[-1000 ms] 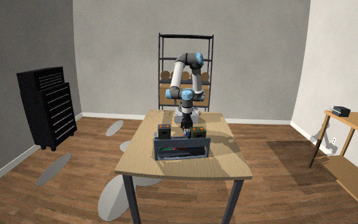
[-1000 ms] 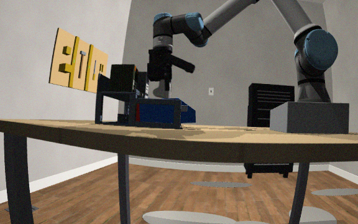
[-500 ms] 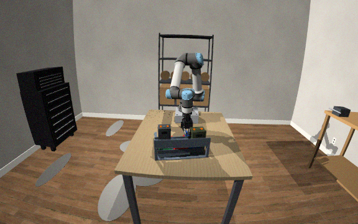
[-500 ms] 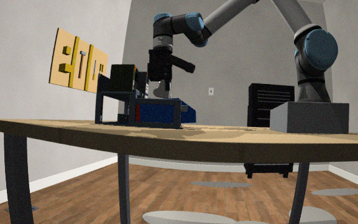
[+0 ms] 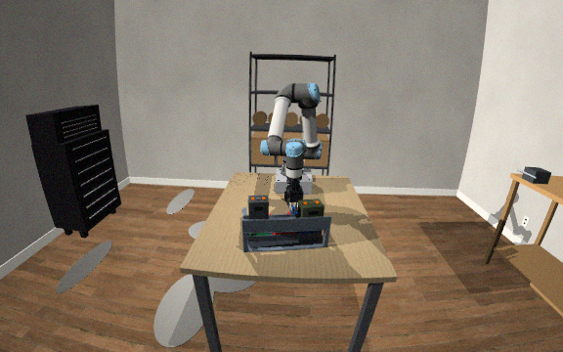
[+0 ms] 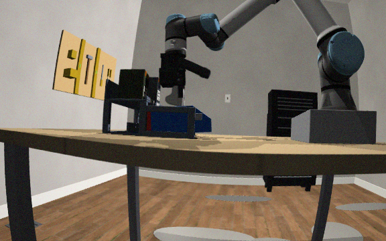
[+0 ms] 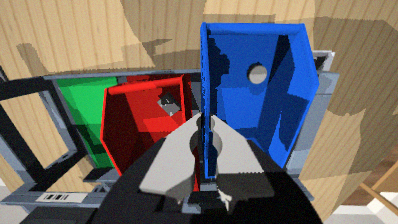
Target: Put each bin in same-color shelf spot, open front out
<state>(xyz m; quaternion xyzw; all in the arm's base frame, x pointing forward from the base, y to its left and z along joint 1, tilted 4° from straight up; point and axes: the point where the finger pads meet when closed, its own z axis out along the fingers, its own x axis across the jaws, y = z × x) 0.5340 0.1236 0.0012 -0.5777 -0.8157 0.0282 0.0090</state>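
Between the claw pads: left side wall of blue bin, pinched tight. Left of claw, red bin, partly inside shelf; green mark farther left.

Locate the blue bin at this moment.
In the wrist view the blue bin fills the upper right, beside the red bin, its left wall pinched in the tool.

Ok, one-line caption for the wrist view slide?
Tool pinching the blue bin's side wall, red bin alongside.
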